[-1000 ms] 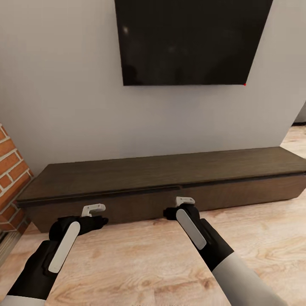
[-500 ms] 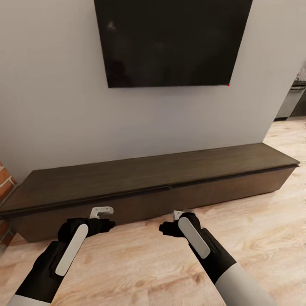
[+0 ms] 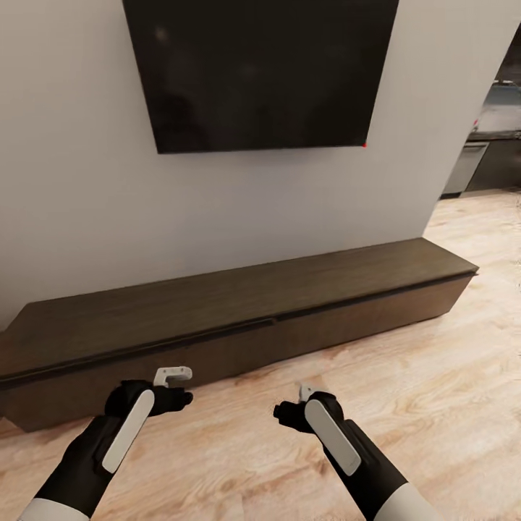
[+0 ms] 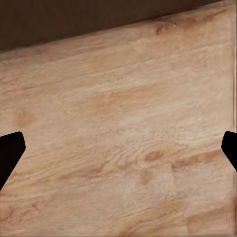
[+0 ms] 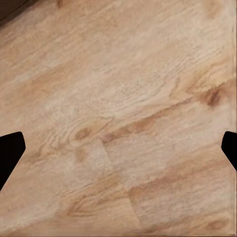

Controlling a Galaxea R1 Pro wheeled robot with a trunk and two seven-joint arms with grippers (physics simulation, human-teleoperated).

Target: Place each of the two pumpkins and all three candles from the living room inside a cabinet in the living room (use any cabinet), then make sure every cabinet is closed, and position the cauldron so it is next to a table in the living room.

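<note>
The cabinet is a long, low dark-brown console against the grey wall, and its flat drawer fronts look shut. My left gripper hovers over the wooden floor just in front of the cabinet's left half. It is open, and its dark fingertips stand wide apart over bare boards. Further back from the cabinet, my right gripper is open over the floor too, with nothing between its fingertips. The pumpkins, candles, cauldron and table are out of view.
A black TV hangs on the wall above the cabinet. Pale wooden floor stretches out to the right. Past the wall's right end are grey kitchen units.
The camera has swung right: cabinet and TV sit further left in the picture, the brick corner has left it and the kitchen has come in. Both grippers now sit a little further from the cabinet front.
</note>
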